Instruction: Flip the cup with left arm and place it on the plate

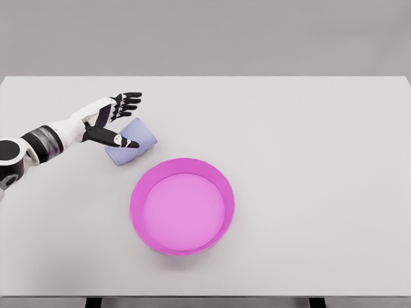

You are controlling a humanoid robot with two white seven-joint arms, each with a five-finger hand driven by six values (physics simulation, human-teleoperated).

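Table [321, 160] holds one lavender cup [133, 142] on side, one pink plate [182, 206]; left hand [110, 119] spread over cup.

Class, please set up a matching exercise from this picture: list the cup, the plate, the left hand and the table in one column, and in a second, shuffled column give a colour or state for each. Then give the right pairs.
Column one:
1. cup
2. plate
3. left hand
4. table

Column two:
A. bright pink, round, with a raised rim
B. white, bearing everything else
C. fingers spread, thumb over the cup
D. pale lavender, lying on its side

Pairs: 1-D, 2-A, 3-C, 4-B
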